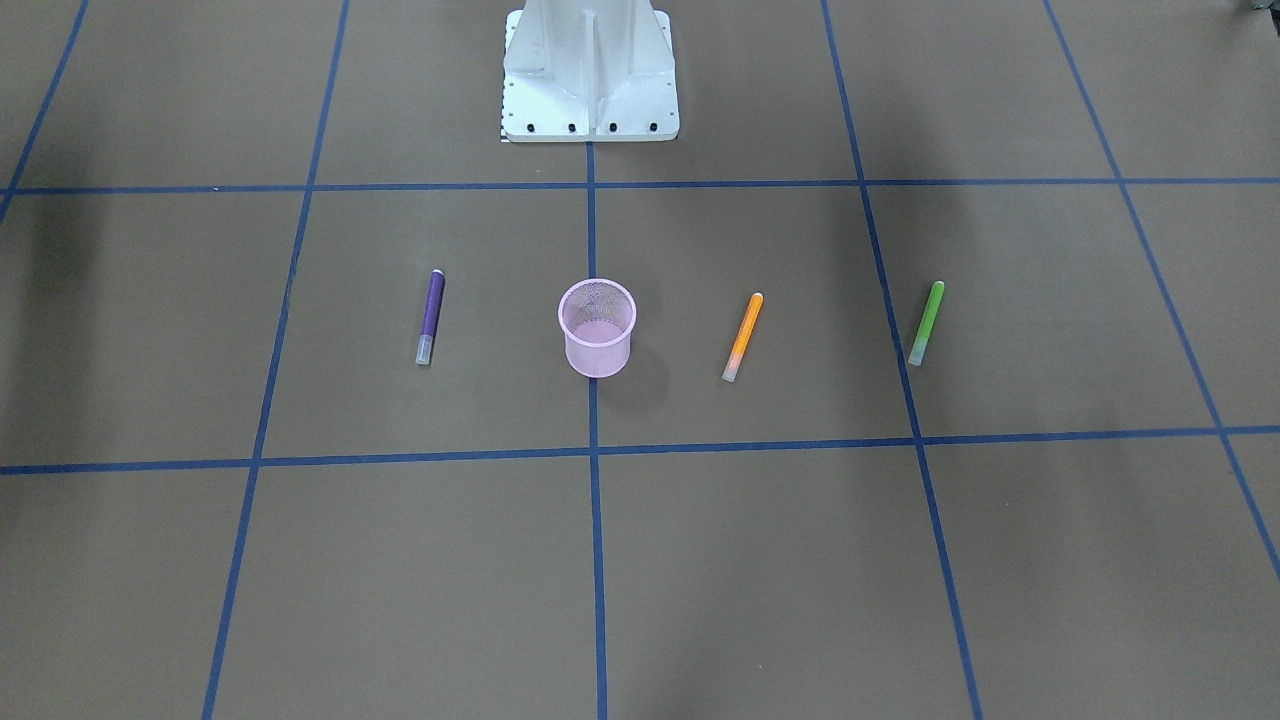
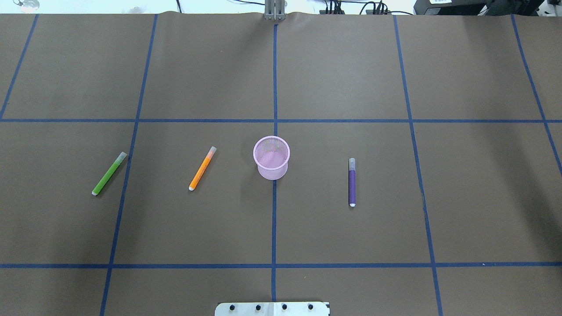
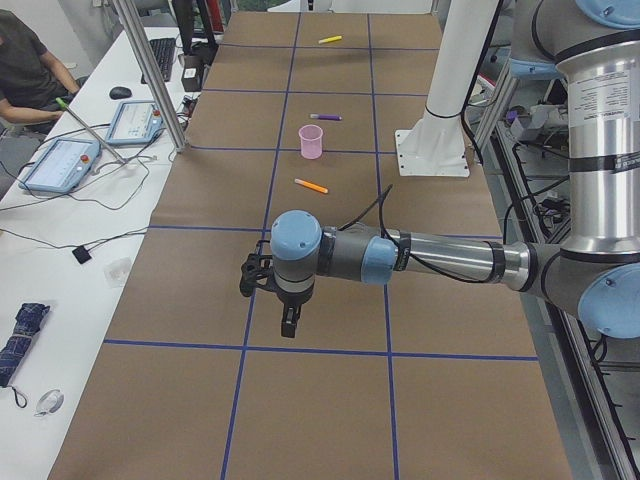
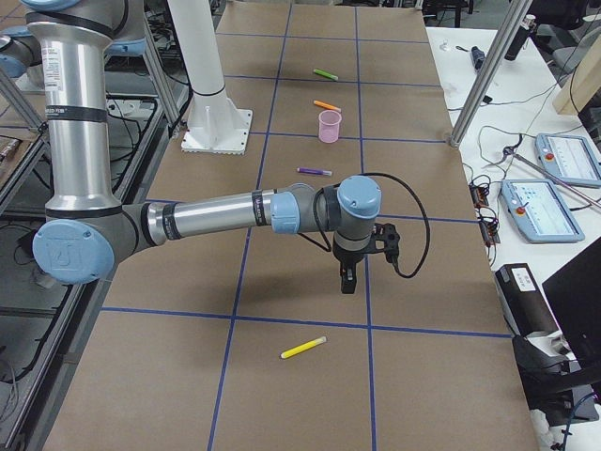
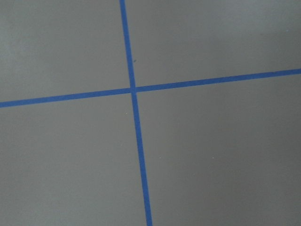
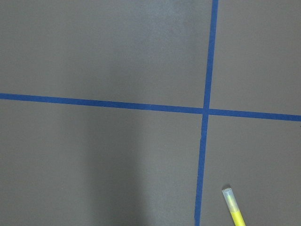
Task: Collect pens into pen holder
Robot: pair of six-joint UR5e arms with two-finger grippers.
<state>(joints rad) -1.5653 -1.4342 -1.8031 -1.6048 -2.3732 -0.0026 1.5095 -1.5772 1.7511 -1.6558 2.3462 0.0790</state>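
The left gripper (image 3: 288, 326) hangs fingers-down over the table on the end of the near arm in the left side view. From that angle I cannot tell whether its fingers are apart or together. Its wrist camera sees only brown paper and a crossing of blue tape lines (image 5: 133, 89).

The right gripper (image 4: 348, 282) hangs the same way, pointing down above the paper at the other end of the table, and I cannot tell how its fingers stand either. A slim yellow pen with a pale translucent cap (image 4: 303, 348) lies flat near it, on the other side of a tape line and closer to that end of the table. The cap end shows in the bottom right corner of the right wrist view.

Well away from both grippers, the small pink wire-mesh pen holder (image 2: 272, 170) stands upright on the centre tape line, in front of the white robot base (image 1: 590, 90). The other three pens lie flat on the brown paper-covered table (image 2: 351, 66), outside the holder. A purple pen (image 2: 351, 185) lies on the robot's right of it. An orange pen (image 2: 201, 170) lies on the robot's left, and a green pen (image 2: 108, 174) lies farther left, its cap end just beside a tape line.
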